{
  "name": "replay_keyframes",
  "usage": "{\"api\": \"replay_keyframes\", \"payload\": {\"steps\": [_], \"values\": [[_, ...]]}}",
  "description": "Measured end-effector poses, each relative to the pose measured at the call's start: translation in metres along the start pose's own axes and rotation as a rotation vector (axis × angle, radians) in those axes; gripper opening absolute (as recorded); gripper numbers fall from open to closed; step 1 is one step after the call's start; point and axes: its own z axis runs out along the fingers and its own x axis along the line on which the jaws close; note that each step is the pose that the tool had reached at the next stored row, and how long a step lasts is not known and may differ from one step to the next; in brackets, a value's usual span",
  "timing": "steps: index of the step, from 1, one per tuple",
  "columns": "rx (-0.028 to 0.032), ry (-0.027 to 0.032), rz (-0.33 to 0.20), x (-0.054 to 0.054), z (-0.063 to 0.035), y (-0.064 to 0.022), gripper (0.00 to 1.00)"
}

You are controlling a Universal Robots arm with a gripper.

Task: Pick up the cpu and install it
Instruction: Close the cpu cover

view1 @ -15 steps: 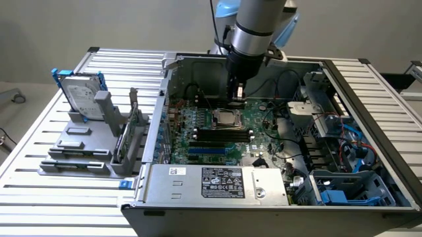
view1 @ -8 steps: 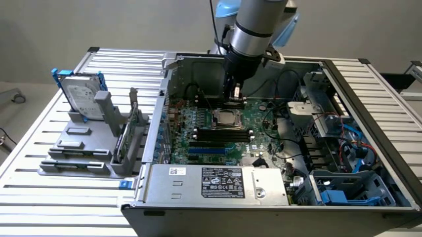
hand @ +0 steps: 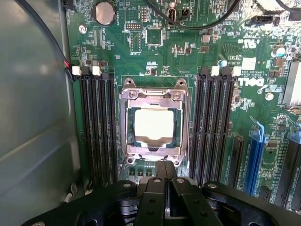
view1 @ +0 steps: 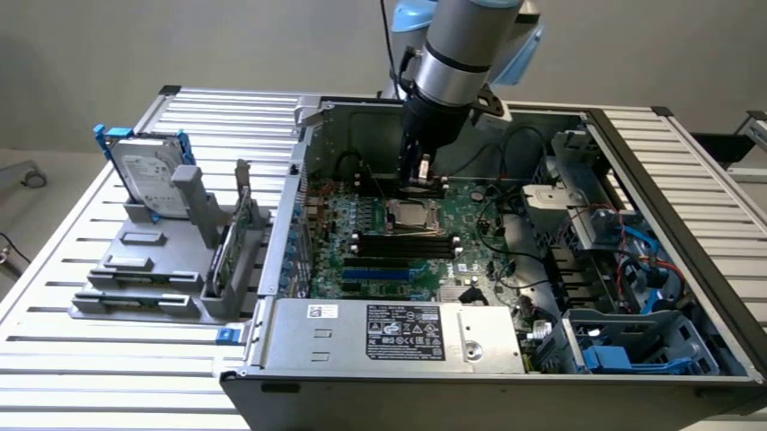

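Gripper (hand: 164, 172) shut and empty, we are hovering near the socket (hand: 155, 95), since the cpu (hand: 154, 125) is lying inside.

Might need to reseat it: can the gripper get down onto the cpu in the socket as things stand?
Probably yes. The cpu lies in the socket frame with its top bare, no cable crosses it, and the gripper hangs just above. The frame hugs its edges, so a side grip looks tight.

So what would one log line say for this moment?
cpu: lying in the motherboard socket | gripper: shut, empty, by the socket's edge, not touching cpu
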Motion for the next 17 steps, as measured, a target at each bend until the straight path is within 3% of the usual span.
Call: {"api": "replay_keyframes", "payload": {"steps": [3,7,17], "values": [[0.0071,-0.0001,0.0,0.0,0.0027,-0.0017,0.11],[0.0116,0.0002,0.001,0.001,0.0072,-0.0031,0.11],[0.0152,0.0035,0.005,0.006,0.0181,-0.0031,0.11]]}}
